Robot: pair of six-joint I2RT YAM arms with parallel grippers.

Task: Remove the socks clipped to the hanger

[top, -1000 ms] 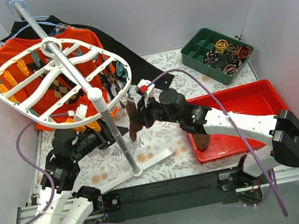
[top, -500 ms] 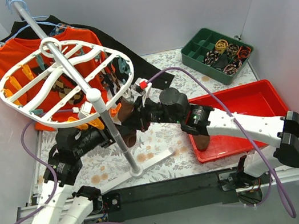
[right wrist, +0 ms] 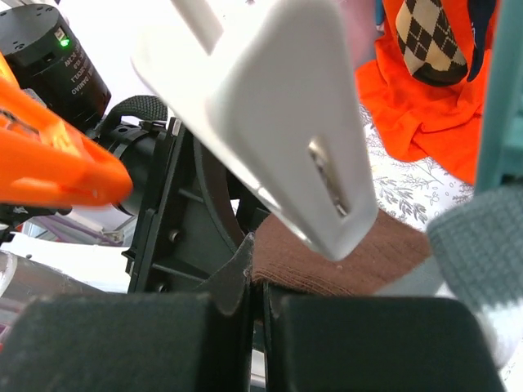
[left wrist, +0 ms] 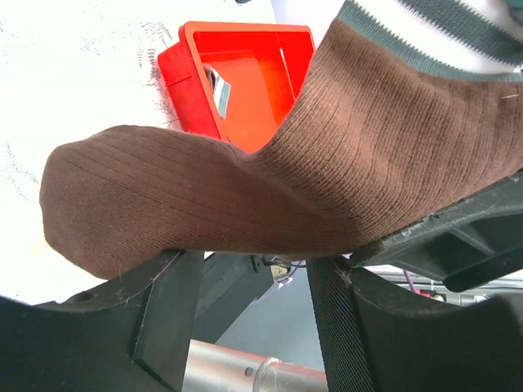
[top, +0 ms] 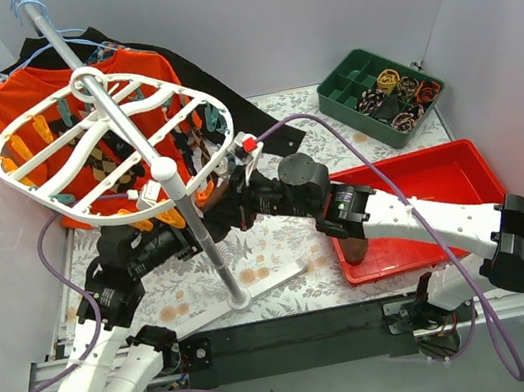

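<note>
**Position.** The brown sock [left wrist: 245,188] hangs under the near-right edge of the hanger [top: 88,81], between the two arms and above the table [top: 281,243]. Its ribbed foot lies across the fingers of the left gripper [left wrist: 253,269]. Its striped cuff runs up and out of the left wrist view.

**Grippers.** The left gripper is spread, with the sock resting over its fingers and not pinched. The right gripper [right wrist: 255,314] is pressed together. Brown fabric runs into the seam between its fingers, so it appears to pinch the sock's edge, though a white clip [right wrist: 278,122] blocks much of that view.

**Handling.** The sock is light, limp knit that will fold, stretch and drape instead of holding its shape. It is not fragile, but it may snag on a clip. The best hold is judged to be on the thick part just below the cuff, close to the clip, with the pull going straight down.

**Outstanding.** An argyle sock [right wrist: 425,37] is clipped to the hanger in front of the orange shirt [right wrist: 417,122]. The red tray [top: 461,171] stands to the right.
</note>
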